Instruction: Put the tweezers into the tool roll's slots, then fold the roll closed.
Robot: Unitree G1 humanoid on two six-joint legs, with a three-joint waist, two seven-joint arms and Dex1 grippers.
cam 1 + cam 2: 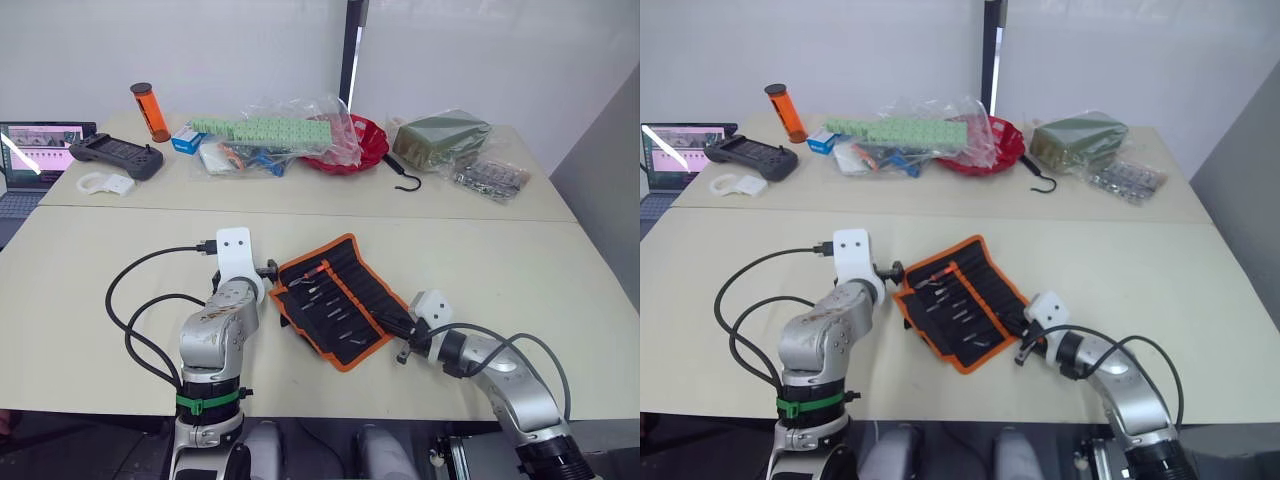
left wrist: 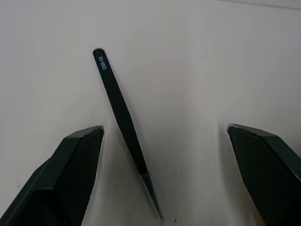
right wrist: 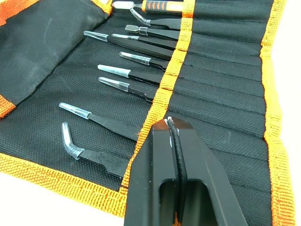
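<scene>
Right gripper point(image 3: 171, 123): fingers pressed together, nothing visibly between them, tip over the roll's point(image 1: 335, 298) slots point(image 3: 221, 70) by the orange band. Left gripper point(image 2: 164, 136): fingers wide apart, nothing held, one loose tweezer point(image 2: 123, 123) lying flat on the table point(image 1: 470, 250) between them, touching neither.

Biggest first: two pale tables butted together. Roll lies open on the near one, between the two grippers, set diagonally. Flat black woven fabric, bright orange webbing edge plus an orange band across the inner face. Narrow parallel slots stitched in a row.

In the roll: eight slim black tweezers point(image 3: 127, 73) slotted, clear caps on the tips; one tip bent, one curved, the rest straight. One orange-handled tool point(image 3: 160, 5) at the far end as well. Count at that end is a bit unsure.

Far table: red bowl point(image 1: 365, 150) partly under crinkled clear bags, a bag holding a green block point(image 1: 265, 130), olive packet point(image 1: 440, 138) in clear wrap, black hook point(image 1: 403, 172), orange tube point(image 1: 150, 111) upright, black controller point(image 1: 115, 155). Laptop point(image 1: 35, 155) at the left edge.
</scene>
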